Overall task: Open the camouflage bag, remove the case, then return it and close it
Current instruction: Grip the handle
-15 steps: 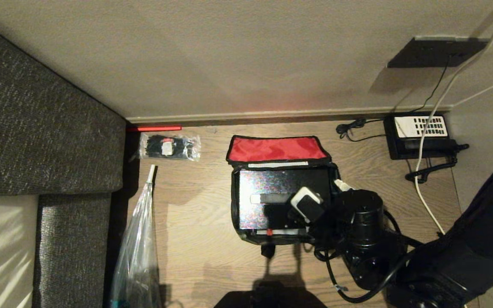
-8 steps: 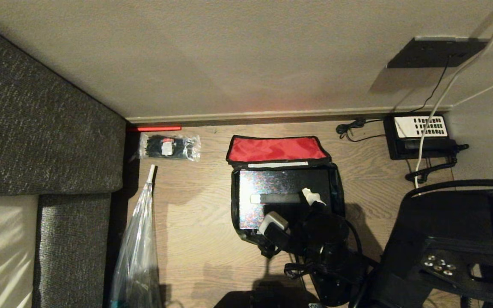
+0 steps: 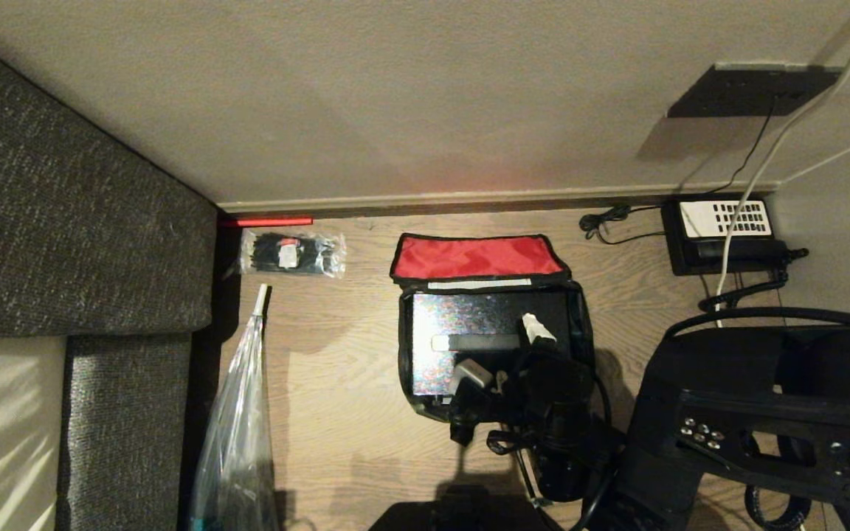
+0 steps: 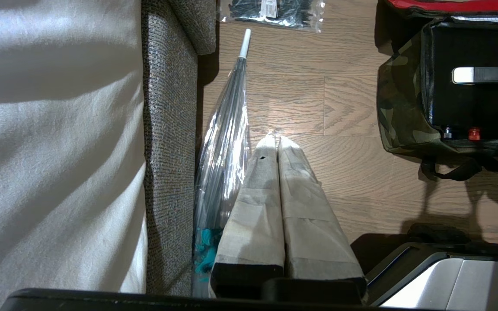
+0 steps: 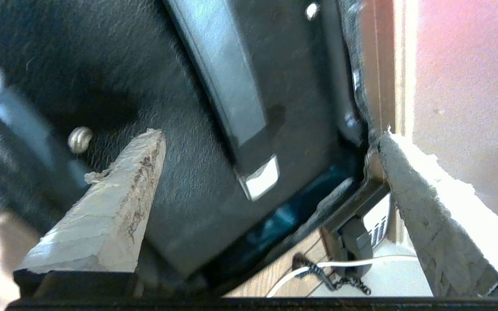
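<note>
Inside the camouflage bag lies the glittery dark case.

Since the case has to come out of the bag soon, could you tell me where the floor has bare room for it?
Bare wood lies between the camouflage bag and the folded clear umbrella, below the packet of black ties. A smaller patch sits between the bag and the telephone. Cords, the right gripper and its arm crowd the bag's right.

The head view looks down on the floor; both wrist views share the camouflage bag, the right perhaps closest.
</note>
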Motion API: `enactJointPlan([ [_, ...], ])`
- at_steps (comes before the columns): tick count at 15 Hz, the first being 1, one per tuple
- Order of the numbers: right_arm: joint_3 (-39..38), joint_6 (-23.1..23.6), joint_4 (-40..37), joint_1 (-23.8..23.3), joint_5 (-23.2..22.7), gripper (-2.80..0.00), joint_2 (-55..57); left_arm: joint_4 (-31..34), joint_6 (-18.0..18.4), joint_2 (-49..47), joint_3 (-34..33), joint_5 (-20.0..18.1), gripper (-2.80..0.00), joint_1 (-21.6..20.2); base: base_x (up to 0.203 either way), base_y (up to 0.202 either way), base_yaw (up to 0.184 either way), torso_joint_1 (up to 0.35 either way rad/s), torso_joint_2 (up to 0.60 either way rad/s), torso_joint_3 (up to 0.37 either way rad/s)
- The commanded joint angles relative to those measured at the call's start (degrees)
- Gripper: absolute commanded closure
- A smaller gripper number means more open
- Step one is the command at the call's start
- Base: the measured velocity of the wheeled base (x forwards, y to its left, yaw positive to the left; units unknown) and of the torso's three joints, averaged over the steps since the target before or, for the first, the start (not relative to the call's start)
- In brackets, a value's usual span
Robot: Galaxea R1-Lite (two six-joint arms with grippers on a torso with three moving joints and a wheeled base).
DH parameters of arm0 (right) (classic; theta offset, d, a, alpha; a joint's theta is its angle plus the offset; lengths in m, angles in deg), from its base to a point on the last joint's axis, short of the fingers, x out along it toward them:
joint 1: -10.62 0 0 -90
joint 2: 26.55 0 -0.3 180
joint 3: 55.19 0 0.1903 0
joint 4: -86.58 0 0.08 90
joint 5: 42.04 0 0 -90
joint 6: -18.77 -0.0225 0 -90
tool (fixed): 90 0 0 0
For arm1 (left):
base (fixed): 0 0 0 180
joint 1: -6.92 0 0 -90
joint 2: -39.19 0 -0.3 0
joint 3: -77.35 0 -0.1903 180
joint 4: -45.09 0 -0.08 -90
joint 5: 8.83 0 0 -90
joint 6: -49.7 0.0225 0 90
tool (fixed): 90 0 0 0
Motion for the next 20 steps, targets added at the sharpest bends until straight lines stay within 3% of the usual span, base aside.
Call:
enactJointPlan([
  [1,1.61,0.7,1.45,-0.34,0.45,-2.8,2.73,0.02,-0.03,0.0,-0.18,0.02,0.0,-0.04,0.0,0.0,0.0,0.0,0.0,0.0],
  [15,9.03,0.16,1.92,-2.07,0.51,-2.8,7.26,0.02,-0.03,0.0,-0.18,0.02,0.0,-0.04,0.0,0.0,0.0,0.0,0.0,0.0],
  [20,14.34,4.13,1.92,-7.17,-0.09,-2.8,11.63,0.02,-0.03,0.0,-0.18,0.02,0.0,-0.04,0.0,0.0,0.0,0.0,0.0,0.0],
])
